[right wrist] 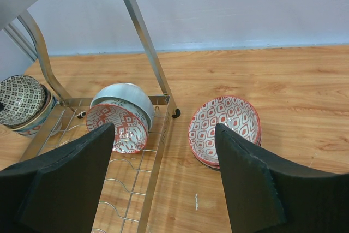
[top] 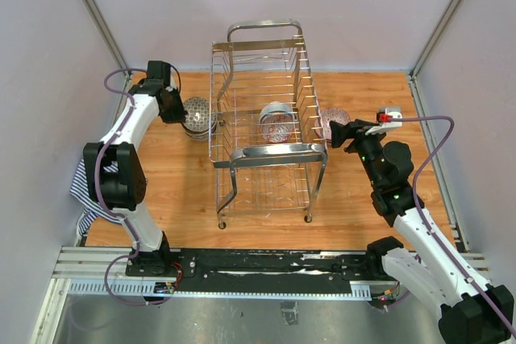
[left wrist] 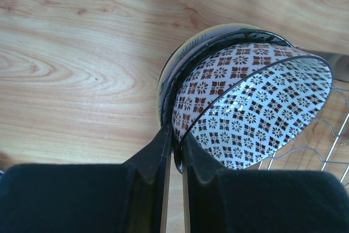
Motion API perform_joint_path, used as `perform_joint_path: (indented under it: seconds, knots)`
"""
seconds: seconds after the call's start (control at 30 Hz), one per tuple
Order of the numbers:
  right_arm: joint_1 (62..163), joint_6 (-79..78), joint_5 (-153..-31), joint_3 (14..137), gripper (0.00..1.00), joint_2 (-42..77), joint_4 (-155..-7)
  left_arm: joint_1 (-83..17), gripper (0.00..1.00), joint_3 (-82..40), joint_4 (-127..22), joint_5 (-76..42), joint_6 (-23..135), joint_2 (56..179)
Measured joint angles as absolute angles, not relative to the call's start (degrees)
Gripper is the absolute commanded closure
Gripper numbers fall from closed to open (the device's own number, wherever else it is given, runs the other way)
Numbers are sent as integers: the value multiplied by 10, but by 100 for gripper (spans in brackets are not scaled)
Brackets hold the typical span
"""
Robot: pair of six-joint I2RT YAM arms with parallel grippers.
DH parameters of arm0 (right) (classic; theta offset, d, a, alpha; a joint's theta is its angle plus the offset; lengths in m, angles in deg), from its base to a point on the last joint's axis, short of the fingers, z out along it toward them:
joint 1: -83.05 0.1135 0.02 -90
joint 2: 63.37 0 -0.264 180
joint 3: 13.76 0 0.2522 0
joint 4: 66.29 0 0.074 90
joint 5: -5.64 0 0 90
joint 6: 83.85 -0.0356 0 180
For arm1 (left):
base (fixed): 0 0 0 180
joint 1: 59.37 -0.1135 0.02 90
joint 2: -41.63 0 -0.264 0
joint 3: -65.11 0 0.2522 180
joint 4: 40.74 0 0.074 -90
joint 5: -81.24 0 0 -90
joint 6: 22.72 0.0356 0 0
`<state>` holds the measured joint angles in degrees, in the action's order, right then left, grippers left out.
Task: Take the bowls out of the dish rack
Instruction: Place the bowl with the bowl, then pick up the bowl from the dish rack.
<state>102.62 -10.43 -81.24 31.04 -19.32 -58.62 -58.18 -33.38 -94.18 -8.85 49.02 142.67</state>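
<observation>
Left wrist, left gripper (left wrist: 175,138) pinching patterned bowl (left wrist: 256,107) rim, perhaps stacked.

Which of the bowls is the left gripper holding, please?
The brown flower-patterned bowl, pinched by its rim in the left gripper; no other bowl is gripped.

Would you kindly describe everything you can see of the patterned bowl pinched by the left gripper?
The patterned bowl looks like glazed ceramic, white with a brown flower-and-square pattern inside and out, and a dark rim. It is tilted, seated in a second bowl on the wooden table, left of the dish rack. The left gripper clamps its rim.
</observation>
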Motion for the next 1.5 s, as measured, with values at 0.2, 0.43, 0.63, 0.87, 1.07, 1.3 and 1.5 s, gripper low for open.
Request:
perform_joint_path:
  seconds: [0.2, 0.43, 0.63, 0.87, 1.07, 1.3, 1.5]
  knots:
    - [1026, -104, -812, 310, 25, -193, -590, -582, 77, -343, -943, -89, 490, 1433]
    - [1026, -104, -812, 310, 25, -197, -591, -582, 69, -348, -943, -89, 490, 1433]
    - [1026, -104, -812, 310, 25, -197, -591, -582, 63, -348, -943, -83, 490, 1433]
    - [1026, -104, -812, 310, 25, -205, -594, -582, 60, -348, -941, -71, 490, 1431]
    - [1026, -104, -812, 310, 25, -212, -601, -582, 52, -342, -929, -49, 484, 1405]
    - [1026, -104, -811, 310, 24, -218, -617, -583, 44, -301, -885, -7, 466, 1325]
    - [1026, -103, -812, 310, 24, -215, -630, -585, 21, -204, -779, -37, 458, 1203]
